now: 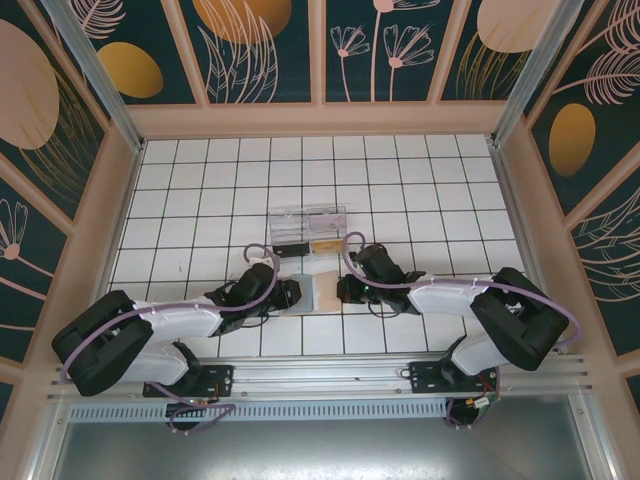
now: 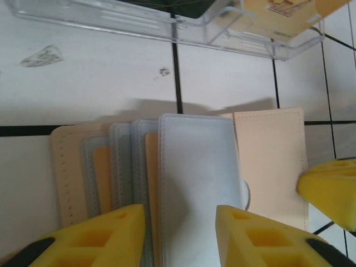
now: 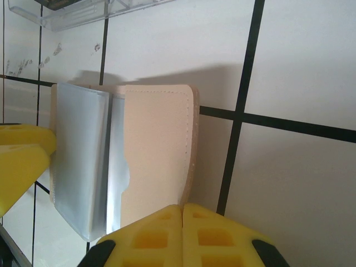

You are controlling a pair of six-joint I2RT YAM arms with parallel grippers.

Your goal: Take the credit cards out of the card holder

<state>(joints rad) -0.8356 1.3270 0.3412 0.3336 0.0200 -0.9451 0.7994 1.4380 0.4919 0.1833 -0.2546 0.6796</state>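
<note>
- The card holder (image 1: 322,292) lies open and flat on the tiled table (image 1: 400,180), just below the middle of the top view and between the two claws.
- Its tan flap (image 2: 272,161) is on the right. Stepped blue-grey pockets sit to the left of it.
- A pale blue-grey panel (image 2: 197,178) lies over the middle. I cannot tell whether it is a card or lining.
- The left gripper (image 2: 181,236) is at 9 o'clock of the holder. Its jaws are partly apart over that panel and hold nothing visible.
- The right gripper (image 3: 183,233) is at 3 o'clock. Its fingers are pressed together at the edge of the tan flap.
- A clear box (image 1: 308,228) sits at 12 o'clock, near the holder but apart from it.
</note>
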